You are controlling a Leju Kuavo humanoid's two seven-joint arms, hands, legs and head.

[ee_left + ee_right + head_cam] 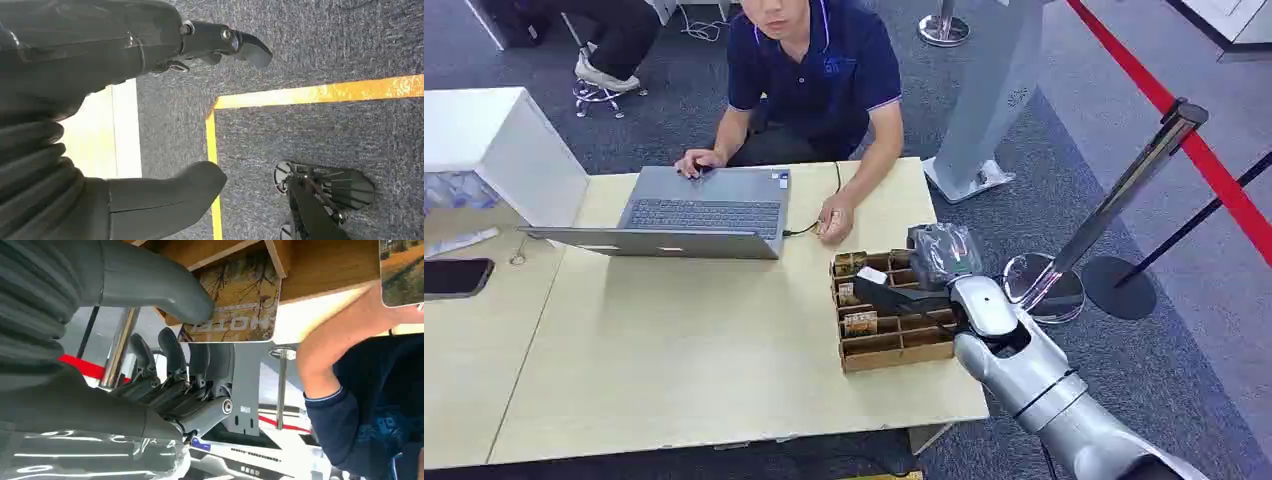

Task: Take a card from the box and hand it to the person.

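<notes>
One cardboard box (892,322) with several compartments sits at the right edge of the bench (694,370), with cards standing in at least three of them, and one person (819,75) sits behind one open laptop (704,213). The right hand (902,297) reaches over the box and pinches one card (240,305) between thumb and fingers (172,352), just above the compartments. The left hand (150,100) hangs over carpet with its fingers apart, holding nothing.

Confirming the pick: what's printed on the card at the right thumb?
The card shows bare trees on a tan-brown ground, clearest in the right wrist view.
</notes>
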